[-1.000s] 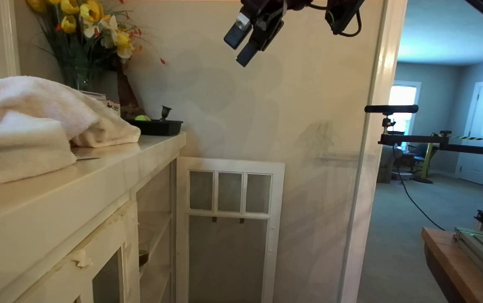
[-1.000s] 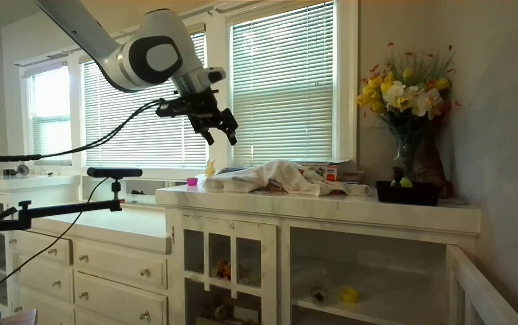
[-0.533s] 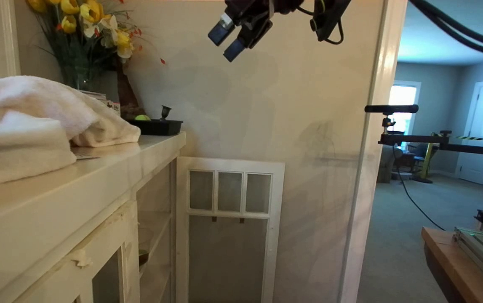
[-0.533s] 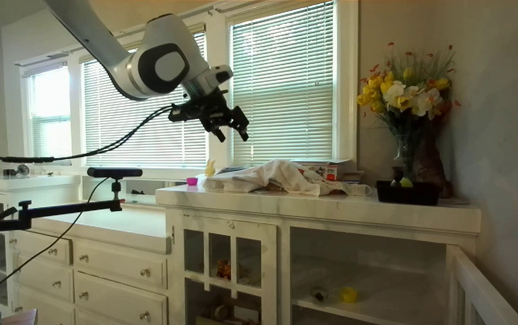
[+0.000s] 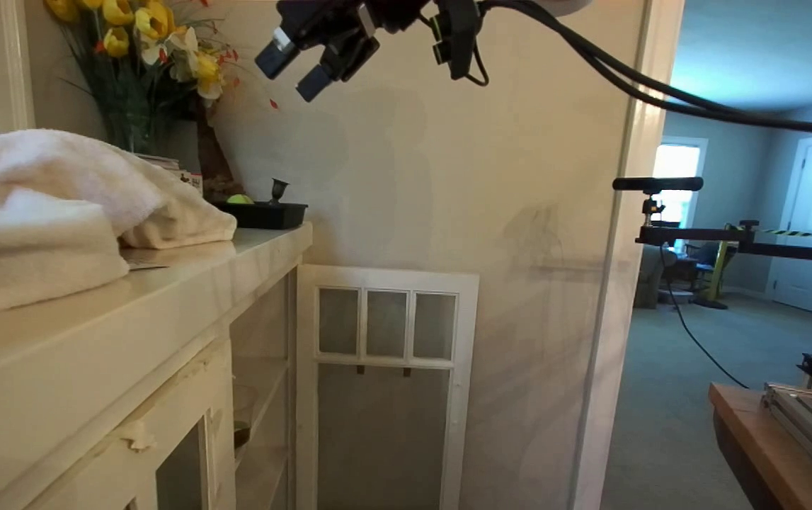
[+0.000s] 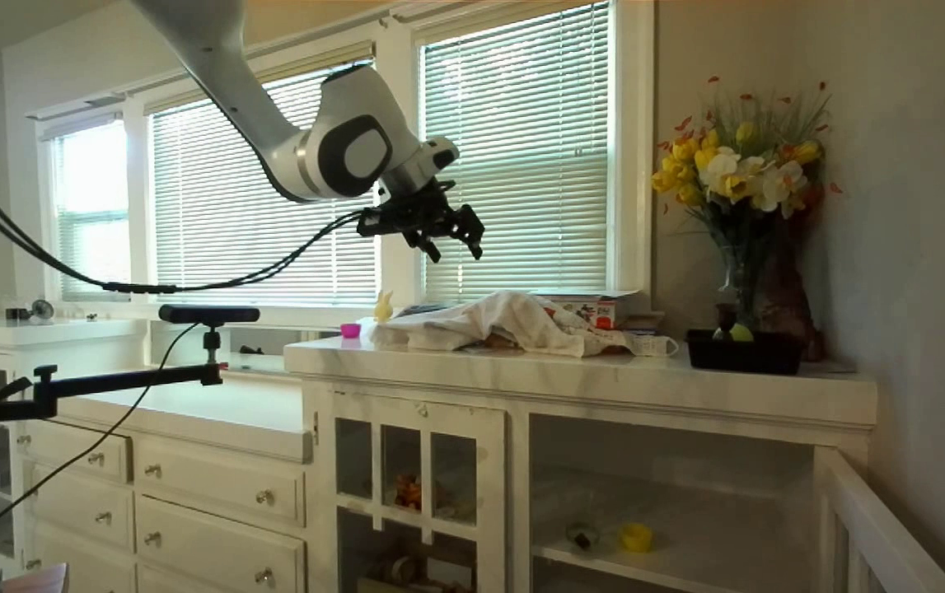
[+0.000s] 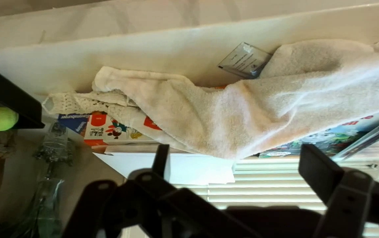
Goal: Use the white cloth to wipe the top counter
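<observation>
Cloth [image 7: 235,112], rumpled white terry, near white bench's [image 6: 686,391] front edge
Your black end effector [image 6: 456,251] gapes empty, presumably for grasping.

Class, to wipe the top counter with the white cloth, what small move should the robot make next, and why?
Probably ease the tool, jaws apart, down and toward the white cloth. In an exterior view it hangs higher than the cloth and off to one side; nothing sits between its jaws, and the cloth lies on the top counter, so gripping likely comes before wiping.
</observation>
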Motion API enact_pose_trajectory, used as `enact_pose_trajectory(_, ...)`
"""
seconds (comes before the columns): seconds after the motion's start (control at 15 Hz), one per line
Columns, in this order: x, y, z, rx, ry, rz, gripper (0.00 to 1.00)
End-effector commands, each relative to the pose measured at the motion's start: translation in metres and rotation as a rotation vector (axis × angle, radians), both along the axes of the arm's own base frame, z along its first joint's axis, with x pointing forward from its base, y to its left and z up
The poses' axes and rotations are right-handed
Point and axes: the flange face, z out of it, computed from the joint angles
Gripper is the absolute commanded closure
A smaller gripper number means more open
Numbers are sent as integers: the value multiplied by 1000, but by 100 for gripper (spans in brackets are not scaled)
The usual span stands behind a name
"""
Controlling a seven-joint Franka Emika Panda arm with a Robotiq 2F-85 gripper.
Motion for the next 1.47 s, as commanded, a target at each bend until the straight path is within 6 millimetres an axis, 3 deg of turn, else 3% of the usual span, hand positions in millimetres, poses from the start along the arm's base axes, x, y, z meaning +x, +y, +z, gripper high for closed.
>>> enact_pose_trajectory(0.0,49,14,14,-6,33,1,0)
enact_pose_trajectory(0.27,93,22,37,-17,79,-31,0)
enact_pose_trajectory(0.53,127,34,43,-21,153,-63,0)
enact_pose_trajectory(1.0,172,63,14,19,271,-54,0)
enact_pose_trajectory(1.4,205,75,-12,36,303,-39,0)
